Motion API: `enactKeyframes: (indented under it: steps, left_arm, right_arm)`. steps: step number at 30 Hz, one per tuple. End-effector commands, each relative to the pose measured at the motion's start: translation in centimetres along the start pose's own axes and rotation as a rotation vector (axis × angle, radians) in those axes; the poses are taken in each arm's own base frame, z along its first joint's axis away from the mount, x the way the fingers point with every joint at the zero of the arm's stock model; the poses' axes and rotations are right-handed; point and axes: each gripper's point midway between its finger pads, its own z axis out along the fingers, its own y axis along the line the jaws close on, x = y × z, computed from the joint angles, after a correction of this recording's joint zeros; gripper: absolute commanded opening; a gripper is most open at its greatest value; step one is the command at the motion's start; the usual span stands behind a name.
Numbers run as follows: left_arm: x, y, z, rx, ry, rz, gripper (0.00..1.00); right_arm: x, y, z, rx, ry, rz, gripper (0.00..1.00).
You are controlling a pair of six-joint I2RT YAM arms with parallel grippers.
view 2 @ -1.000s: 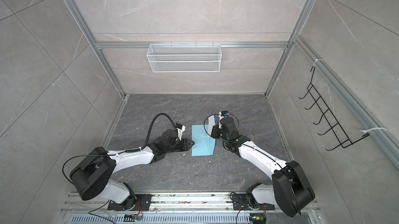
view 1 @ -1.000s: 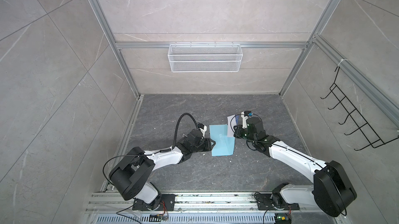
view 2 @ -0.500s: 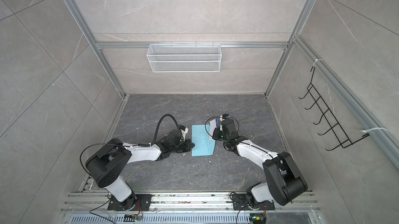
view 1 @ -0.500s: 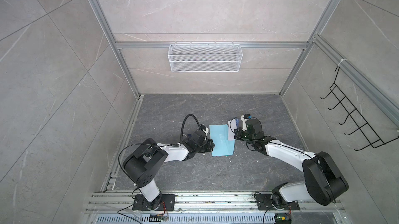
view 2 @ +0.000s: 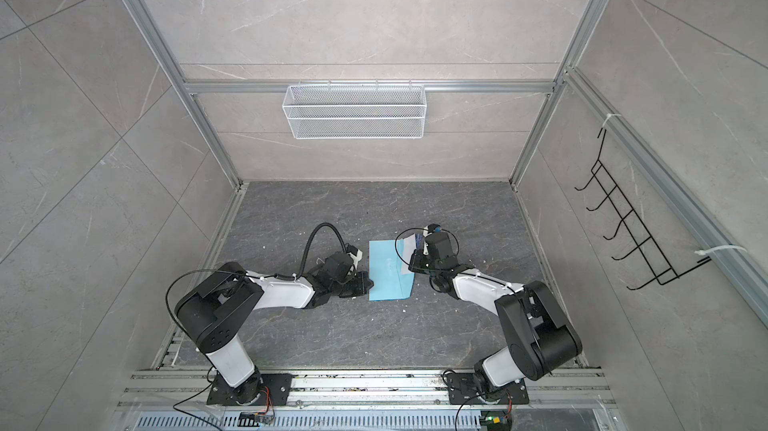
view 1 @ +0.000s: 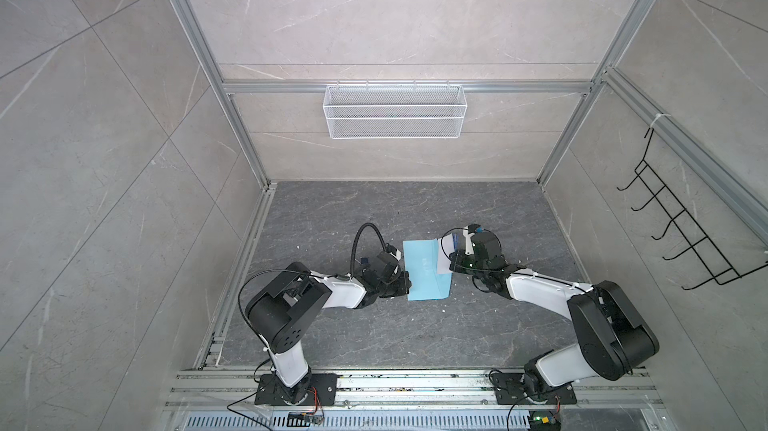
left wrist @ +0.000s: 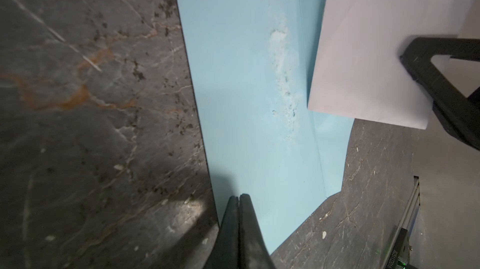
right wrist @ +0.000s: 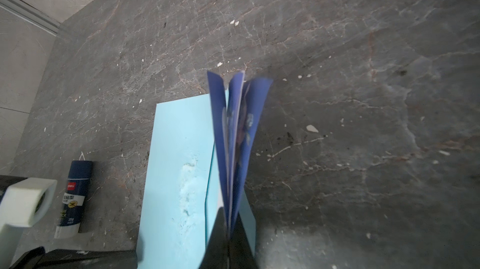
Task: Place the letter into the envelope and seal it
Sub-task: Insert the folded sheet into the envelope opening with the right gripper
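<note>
1. The letter (right wrist: 237, 135), folded, fans from the shut jaws of my right gripper (right wrist: 230, 231) over the envelope (right wrist: 179, 151) at the middle of the desk (right wrist: 337, 73); splayed leaves could snag the opening.
2. The jaws of my left gripper (left wrist: 239, 197) meet at the envelope's edge; whether they grip it, I cannot tell; the envelope could slide.

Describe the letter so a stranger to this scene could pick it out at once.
In the middle of the dark marbled tabletop lies a light blue envelope. At its edge nearer the right arm, the right gripper pinches the letter, a folded sheet. Unlike the plain envelope, it is white outside with dark blue print inside.
</note>
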Motion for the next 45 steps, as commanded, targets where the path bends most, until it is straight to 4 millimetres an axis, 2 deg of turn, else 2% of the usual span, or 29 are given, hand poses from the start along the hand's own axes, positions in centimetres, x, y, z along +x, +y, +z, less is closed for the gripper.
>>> enactKeyframes:
  steps: [1,19,45]
  left_arm:
    - [-0.7,-0.3,0.2,-0.005,-0.020,-0.003,0.00]
    - [-0.1,0.3,0.7,-0.026,-0.018,-0.009,0.00]
    - [-0.2,0.2,0.6,-0.034,-0.032,-0.004,0.00]
  right_arm:
    - [0.4,-0.2,0.4,-0.011,0.005,0.020,0.00]
    - [1.5,-0.7,0.6,-0.002,0.039,0.022,0.00]
    - [1.9,-1.2,0.1,0.041,0.078,-0.007,0.00]
